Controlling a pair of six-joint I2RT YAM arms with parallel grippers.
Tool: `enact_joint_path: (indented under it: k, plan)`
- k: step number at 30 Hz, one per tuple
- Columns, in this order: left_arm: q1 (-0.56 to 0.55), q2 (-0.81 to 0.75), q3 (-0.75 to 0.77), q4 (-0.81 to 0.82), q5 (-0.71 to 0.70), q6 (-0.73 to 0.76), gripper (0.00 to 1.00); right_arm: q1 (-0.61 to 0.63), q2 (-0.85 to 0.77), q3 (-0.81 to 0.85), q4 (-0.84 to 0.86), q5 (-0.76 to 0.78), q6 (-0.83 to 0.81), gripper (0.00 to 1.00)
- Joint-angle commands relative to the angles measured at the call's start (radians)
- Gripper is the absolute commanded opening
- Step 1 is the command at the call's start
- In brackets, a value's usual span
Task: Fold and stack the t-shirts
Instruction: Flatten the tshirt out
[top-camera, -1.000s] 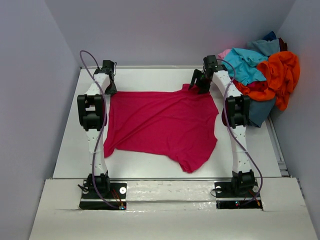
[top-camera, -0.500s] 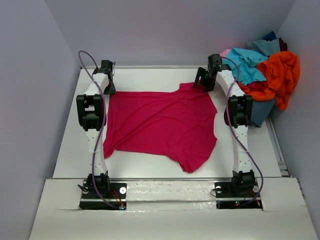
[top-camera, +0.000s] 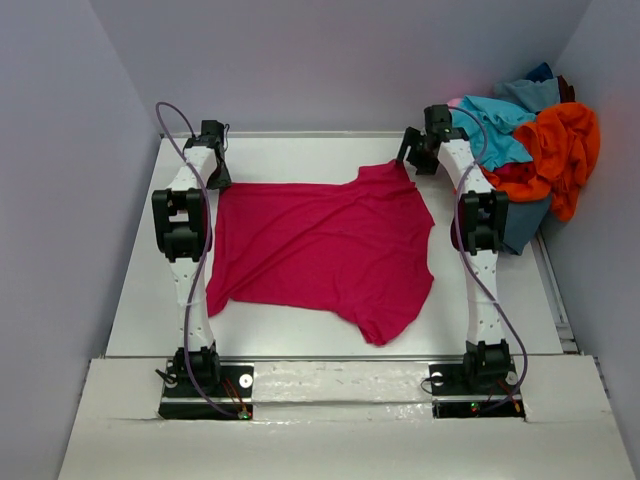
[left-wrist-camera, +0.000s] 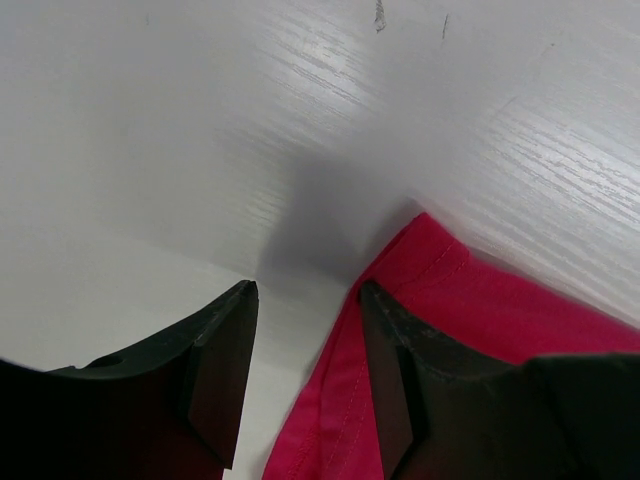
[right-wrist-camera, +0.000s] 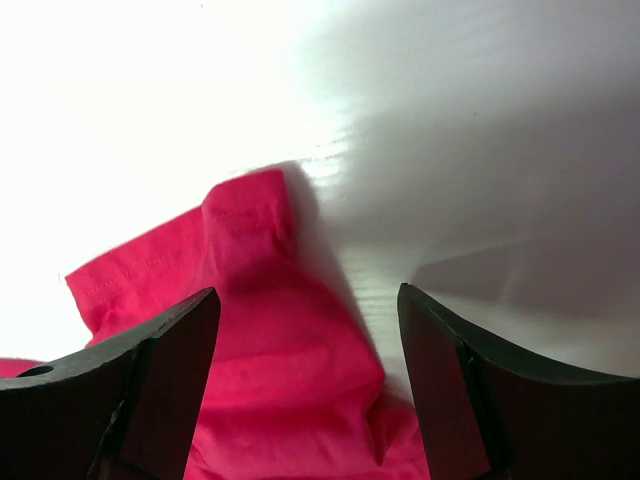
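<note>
On table (top-camera: 290, 150), magenta t-shirt (top-camera: 320, 250) lies flat; L claw (left-wrist-camera: 307, 292) & R claw (right-wrist-camera: 308, 295) both open.

crimson t-shirt (top-camera: 320, 250) spread flat, shirt heap (top-camera: 535, 140) far-right

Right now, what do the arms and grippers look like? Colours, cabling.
The left arm and right arm have white links, black joint housings, black bases. A purple cable loops along each. The left gripper and right gripper are black, with two flat tapered fingers.
</note>
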Motion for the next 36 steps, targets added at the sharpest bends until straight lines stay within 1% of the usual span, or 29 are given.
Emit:
enact_joint_path:
  k: [1, 13, 17, 18, 24, 28, 31, 36]
  plan:
    - [-0.005, -0.071, -0.012, -0.040, 0.021, 0.004, 0.57, -0.024, 0.057, 0.066, 0.066, -0.036, 0.010, 0.78]
    - [-0.014, -0.054, 0.017, -0.077, 0.031, -0.007, 0.57, -0.024, 0.108, 0.045, 0.120, -0.157, 0.044, 0.77]
    - [-0.025, -0.048, 0.017, -0.095, 0.025, -0.018, 0.57, -0.024, 0.129, 0.040, 0.117, -0.215, 0.076, 0.73]
    - [-0.025, -0.043, 0.017, -0.097, 0.028, -0.018, 0.57, -0.024, 0.132, 0.034, 0.116, -0.232, 0.079, 0.70]
    - [-0.025, -0.045, 0.013, -0.094, 0.039, -0.023, 0.58, -0.024, 0.105, -0.047, 0.108, -0.247, 0.072, 0.67]
    - [-0.025, -0.053, 0.019, -0.086, 0.042, -0.012, 0.58, -0.024, 0.094, -0.066, 0.106, -0.253, 0.072, 0.64]
    - [-0.025, -0.092, -0.001, -0.019, 0.071, 0.007, 0.58, -0.024, 0.086, -0.075, 0.106, -0.249, 0.069, 0.64]
    - [-0.025, -0.114, 0.001, 0.004, 0.131, 0.017, 0.61, -0.024, 0.088, -0.076, 0.103, -0.247, 0.064, 0.64]
